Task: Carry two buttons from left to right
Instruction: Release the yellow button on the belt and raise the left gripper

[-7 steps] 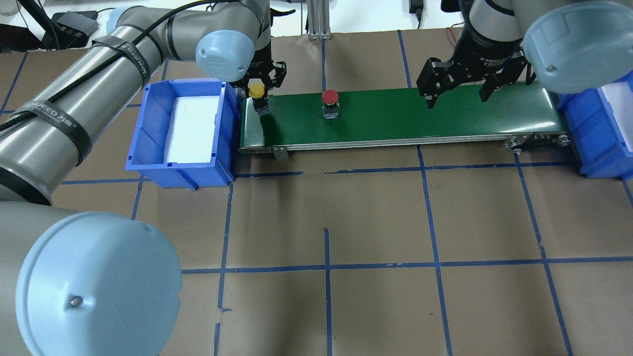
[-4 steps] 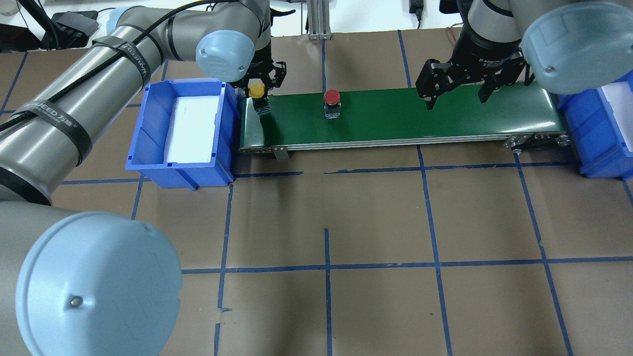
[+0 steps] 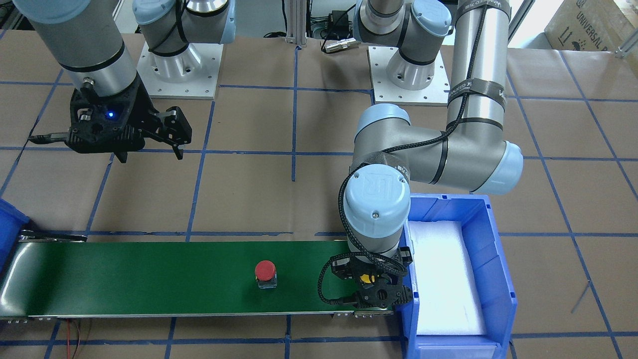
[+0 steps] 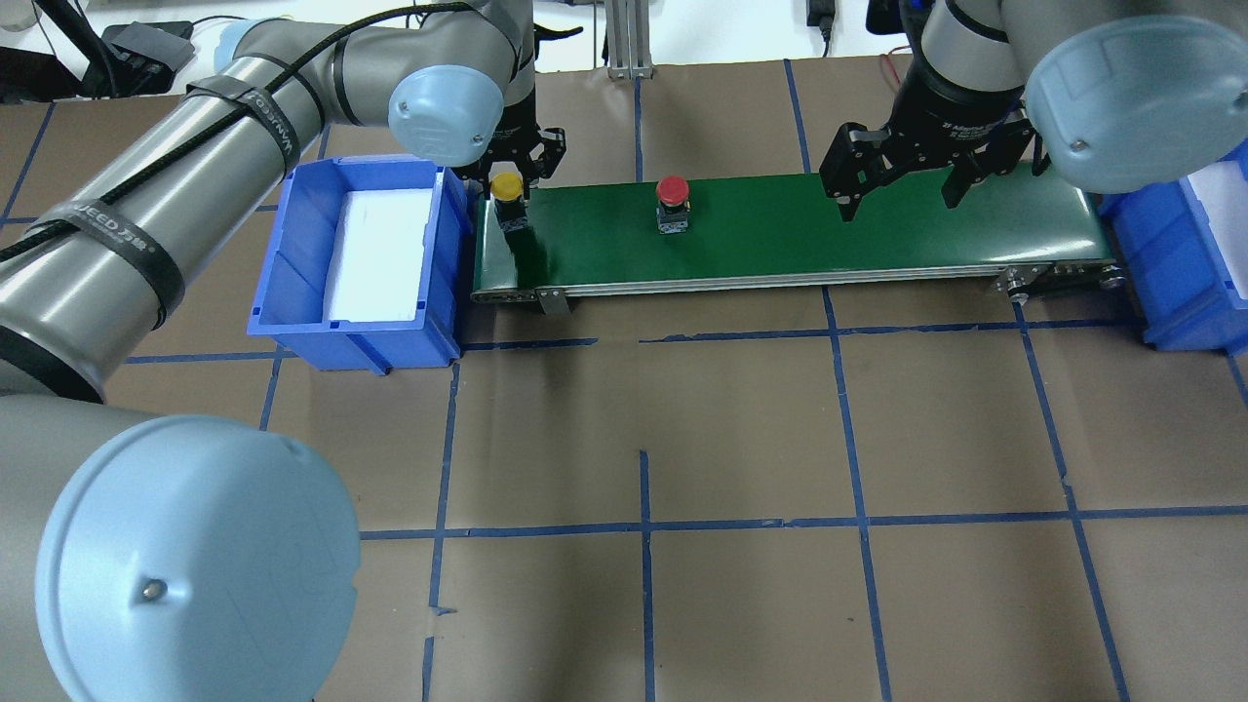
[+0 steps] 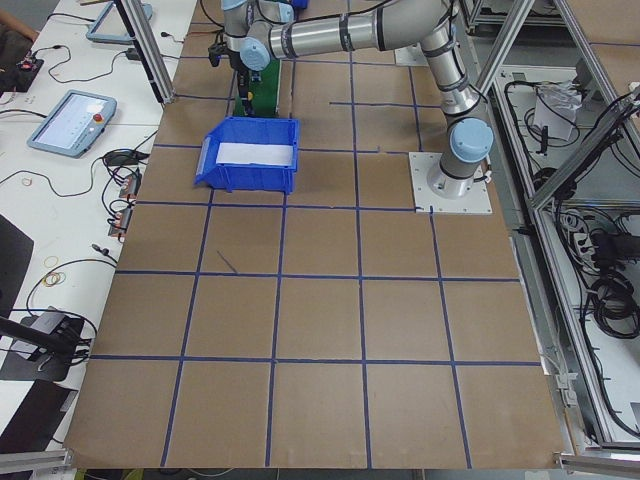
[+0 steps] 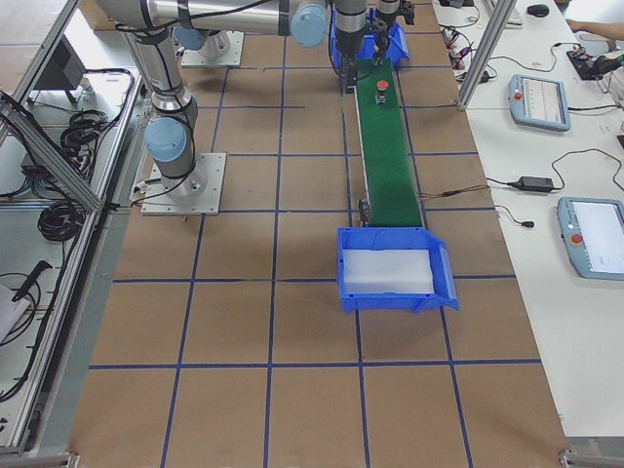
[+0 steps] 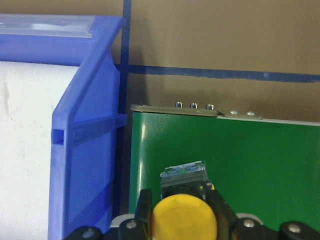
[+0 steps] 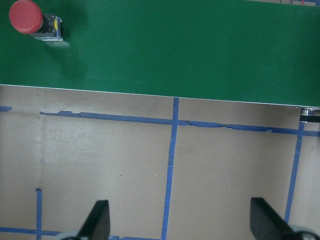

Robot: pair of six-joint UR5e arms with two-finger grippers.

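Observation:
The yellow button [image 4: 505,185] is between the fingers of my left gripper [image 4: 508,182] at the left end of the green conveyor belt [image 4: 877,234], next to the left blue bin. In the left wrist view its cap [image 7: 184,221] fills the gap between the fingers [image 7: 144,210]. I cannot tell whether it touches the belt. The red button [image 4: 672,192] stands upright on the belt, free, also seen in the front view [image 3: 265,271] and the right wrist view [image 8: 26,16]. My right gripper [image 4: 897,192] hangs open and empty over the table in front of the belt.
A blue bin [image 4: 292,263] lined with white foam stands against the belt's left end. A second blue bin [image 4: 1170,253] stands at the belt's right end. Brown table paper with blue tape lines [image 4: 643,526] lies in front of the belt.
The red button has moved to the right along the belt. My right gripper has hardly moved. The left gripper has stayed at the belt's left end with the yellow button.

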